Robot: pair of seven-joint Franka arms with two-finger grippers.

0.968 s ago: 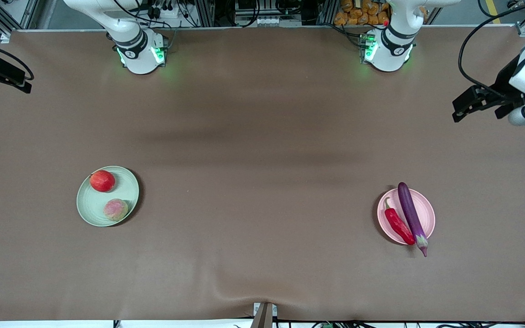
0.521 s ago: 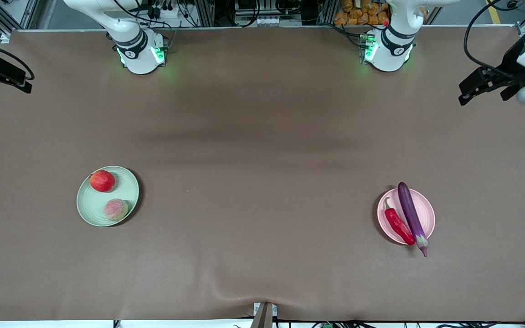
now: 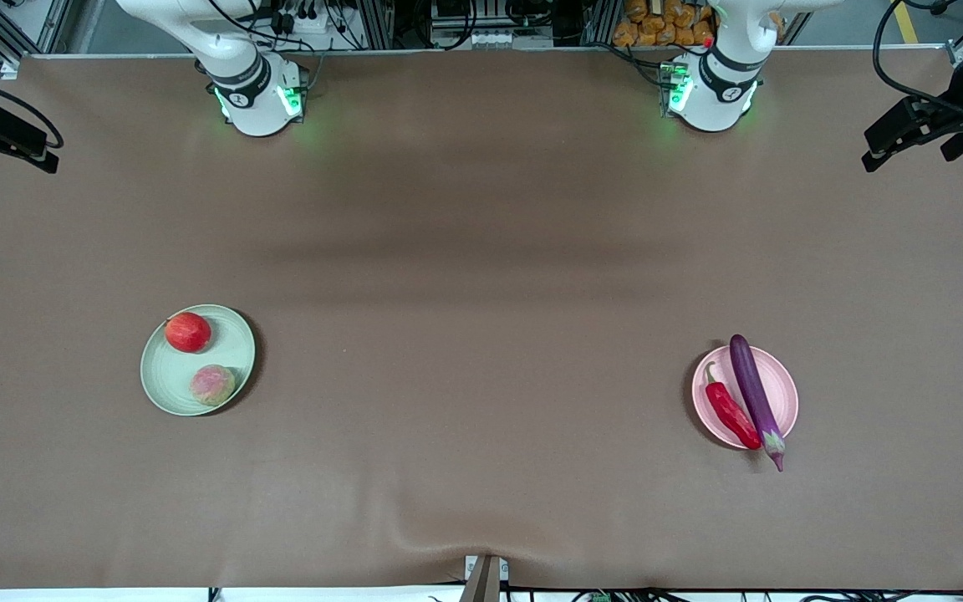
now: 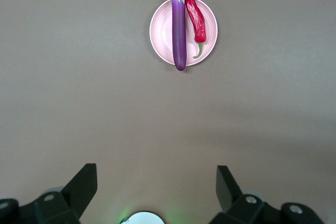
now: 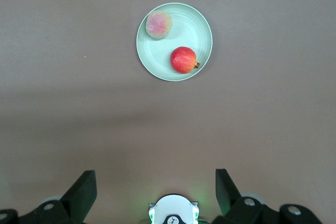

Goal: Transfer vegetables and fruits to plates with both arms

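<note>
Both arms hold high over the counter [image 3: 481,251]. The left gripper [image 4: 156,187] and right gripper [image 5: 156,188] point straight down, jaws wide apart, holding nothing. The eggplant [image 3: 755,398] and chili [image 3: 731,410] lie on the pink plate [image 3: 782,393] — apple [image 3: 188,332] and peach [image 3: 212,385] on the green plate [image 3: 165,378].

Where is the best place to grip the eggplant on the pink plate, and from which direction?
Probably from above, at the eggplant's middle, fingers closing across its slim width. It lies flat on the pink plate, both ends past the rim. The chili lies close beside it, so one finger must fit into that narrow gap.
</note>
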